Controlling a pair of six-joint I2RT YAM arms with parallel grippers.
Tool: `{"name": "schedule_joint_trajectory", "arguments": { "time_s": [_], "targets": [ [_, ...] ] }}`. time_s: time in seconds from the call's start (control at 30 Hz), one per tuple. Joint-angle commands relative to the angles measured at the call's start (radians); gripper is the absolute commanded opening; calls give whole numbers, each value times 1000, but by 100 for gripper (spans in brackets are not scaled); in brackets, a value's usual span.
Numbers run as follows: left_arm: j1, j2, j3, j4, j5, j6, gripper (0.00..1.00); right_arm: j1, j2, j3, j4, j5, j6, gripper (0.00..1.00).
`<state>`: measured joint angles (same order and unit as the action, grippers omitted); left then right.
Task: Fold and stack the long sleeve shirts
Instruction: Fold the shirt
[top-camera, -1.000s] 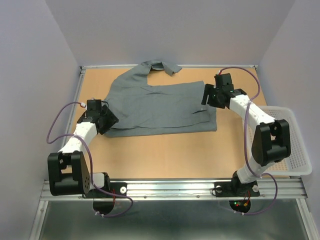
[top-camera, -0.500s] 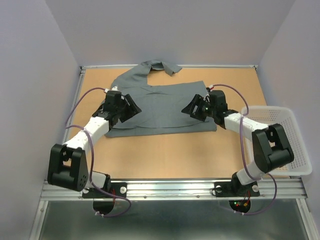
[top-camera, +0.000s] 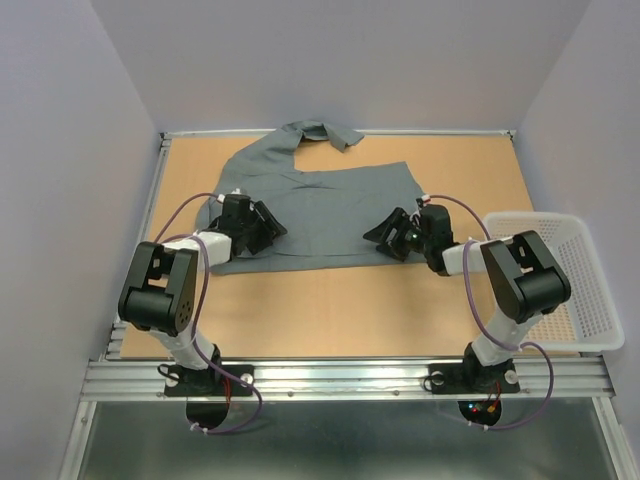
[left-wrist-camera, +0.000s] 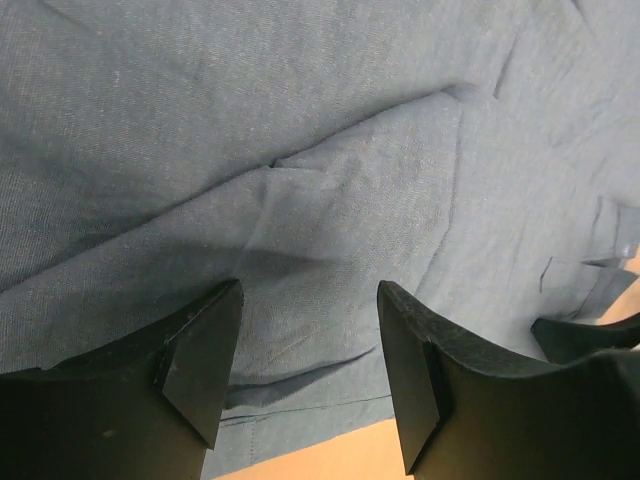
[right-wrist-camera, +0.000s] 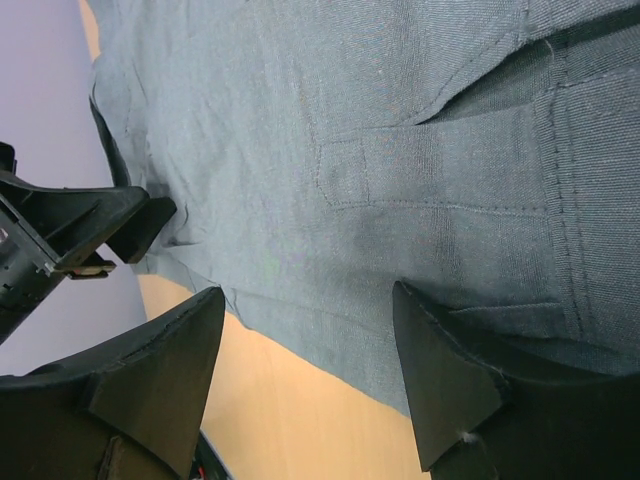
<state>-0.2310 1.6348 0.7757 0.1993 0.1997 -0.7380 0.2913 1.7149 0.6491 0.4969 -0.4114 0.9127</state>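
One grey long sleeve shirt (top-camera: 320, 205) lies partly folded on the wooden table, with its collar (top-camera: 322, 132) at the left end. My left gripper (top-camera: 264, 226) hovers open over the shirt's near left part. My right gripper (top-camera: 386, 231) hovers open over its near right part, and the two face each other. In the left wrist view the shirt (left-wrist-camera: 340, 170) fills the frame, and the left gripper (left-wrist-camera: 310, 370) straddles the near edge with nothing between its fingers. In the right wrist view the right gripper (right-wrist-camera: 305, 375) is open above the shirt's (right-wrist-camera: 400, 150) near edge.
A white mesh basket (top-camera: 590, 300) stands at the table's right edge beside the right arm. Bare wooden table (top-camera: 330, 310) runs between the shirt and the arm bases. Purple cables loop off both arms. Grey walls enclose the table on three sides.
Both grippers have swung in from the shirt's left and right ends toward its middle, and now sit low over its near edge. Both stayed open. The shirt has not visibly moved.
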Motion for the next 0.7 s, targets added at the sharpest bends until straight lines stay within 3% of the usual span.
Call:
{"name": "schedule_joint_trajectory", "arguments": {
  "time_s": [0.0, 0.2, 0.33, 0.53, 0.67],
  "targets": [
    [30, -18, -75, 9, -37, -11, 68, -6, 15, -51, 43, -10, -20, 73],
    [16, -148, -56, -81, -46, 5, 68, -4, -87, -26, -78, -35, -69, 73],
    [-7, -228, 37, -81, -26, 32, 68, -4, -143, 76, -135, -35, -84, 74],
    [-46, -61, 221, 29, 93, -29, 68, -4, -52, 220, -43, -52, -14, 74],
    [-90, 83, 299, 89, 95, -27, 67, -4, 47, 262, 83, -38, 29, 74]
  ]
}}
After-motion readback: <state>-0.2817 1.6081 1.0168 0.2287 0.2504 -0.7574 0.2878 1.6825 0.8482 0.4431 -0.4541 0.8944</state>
